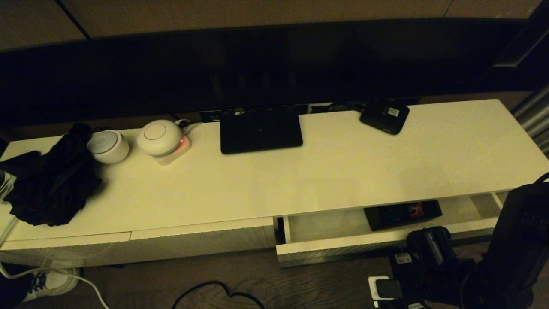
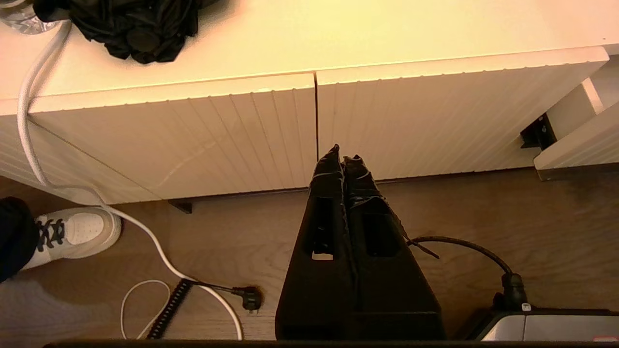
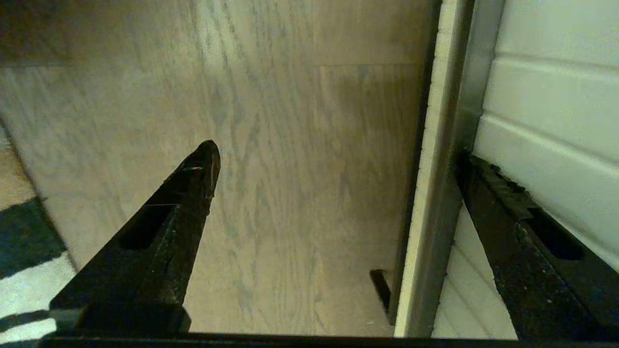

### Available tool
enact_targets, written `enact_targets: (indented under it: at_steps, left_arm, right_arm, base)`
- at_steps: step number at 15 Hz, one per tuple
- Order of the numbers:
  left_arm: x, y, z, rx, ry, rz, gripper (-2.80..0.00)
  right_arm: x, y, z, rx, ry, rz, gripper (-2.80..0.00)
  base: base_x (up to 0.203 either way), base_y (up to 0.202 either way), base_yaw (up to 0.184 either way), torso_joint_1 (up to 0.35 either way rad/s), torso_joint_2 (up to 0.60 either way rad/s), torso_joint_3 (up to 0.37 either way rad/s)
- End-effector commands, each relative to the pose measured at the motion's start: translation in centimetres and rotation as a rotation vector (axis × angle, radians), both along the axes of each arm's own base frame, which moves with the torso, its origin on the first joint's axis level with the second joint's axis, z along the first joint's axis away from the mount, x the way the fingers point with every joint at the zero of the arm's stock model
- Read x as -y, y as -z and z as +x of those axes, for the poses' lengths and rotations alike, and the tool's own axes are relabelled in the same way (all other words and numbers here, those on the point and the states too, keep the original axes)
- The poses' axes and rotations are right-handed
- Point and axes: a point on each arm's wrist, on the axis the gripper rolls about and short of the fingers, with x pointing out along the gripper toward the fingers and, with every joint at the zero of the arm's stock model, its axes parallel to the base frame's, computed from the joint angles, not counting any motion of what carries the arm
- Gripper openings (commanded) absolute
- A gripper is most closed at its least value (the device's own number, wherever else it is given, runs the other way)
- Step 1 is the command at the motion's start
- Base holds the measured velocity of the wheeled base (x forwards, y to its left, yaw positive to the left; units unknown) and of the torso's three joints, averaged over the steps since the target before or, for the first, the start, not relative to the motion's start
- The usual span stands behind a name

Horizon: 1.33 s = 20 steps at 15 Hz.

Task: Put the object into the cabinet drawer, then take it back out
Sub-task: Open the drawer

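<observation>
The wide right-hand drawer (image 1: 343, 248) stands pulled partly out of the white cabinet, its pale inside showing. The black open-top box (image 1: 401, 214) lies in it toward the back, half under the cabinet top, with a red packet showing. My right gripper (image 1: 429, 242) is low in front of the drawer front, open and holding nothing. In the right wrist view one of the right gripper's (image 3: 337, 151) fingers lies along the ribbed drawer front (image 3: 541, 96) and the other hangs over the floor. My left gripper (image 2: 342, 152) is shut and empty, low before the closed left fronts.
On the cabinet top (image 1: 343, 171) sit a black router (image 1: 260, 128), a small flat black device (image 1: 384, 115), two white round devices (image 1: 159, 136), and black cloth (image 1: 51, 180). A black plug (image 1: 379, 287), cables and a white shoe (image 1: 55, 281) are on the wooden floor.
</observation>
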Motion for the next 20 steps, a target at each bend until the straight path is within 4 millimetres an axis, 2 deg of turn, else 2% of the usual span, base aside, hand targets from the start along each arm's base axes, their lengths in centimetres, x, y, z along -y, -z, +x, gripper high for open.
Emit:
enact_targets:
  at_steps: [1, 6, 10, 15, 16, 20]
  left_arm:
    - [0.0, 0.1, 0.0, -0.003, -0.001, 0.000, -2.80]
    - [0.0, 0.1, 0.0, -0.003, -0.001, 0.000, -2.80]
    - [0.0, 0.1, 0.0, -0.003, -0.001, 0.000, -2.80]
    - [0.0, 0.1, 0.0, -0.003, -0.001, 0.000, -2.80]
    - [0.0, 0.1, 0.0, -0.003, -0.001, 0.000, -2.80]
    - [0.0, 0.1, 0.0, -0.003, -0.001, 0.000, -2.80]
  right_arm:
    - [0.1, 0.0, -1.0, -0.014, -0.013, -0.009, 0.00]
    - [0.3, -1.7, -2.1, 0.022, -0.020, 0.002, 0.00]
    - [0.4, -3.1, -3.8, 0.050, -0.035, 0.013, 0.00]
    - [1.2, -6.2, -6.3, 0.140, -0.029, 0.039, 0.00]
    - [1.5, -6.8, -7.0, 0.144, -0.029, 0.040, -2.80]
    - [2.5, -8.7, -10.2, 0.140, -0.025, 0.043, -2.80]
  base:
    - [0.000, 0.000, 0.000, 0.000, 0.00, 0.000]
    - [0.000, 0.000, 0.000, 0.000, 0.00, 0.000]
    - [0.000, 0.000, 0.000, 0.000, 0.00, 0.000]
    - [0.000, 0.000, 0.000, 0.000, 0.00, 0.000]
    - [0.000, 0.000, 0.000, 0.000, 0.00, 0.000]
    - [0.000, 0.000, 0.000, 0.000, 0.00, 0.000]
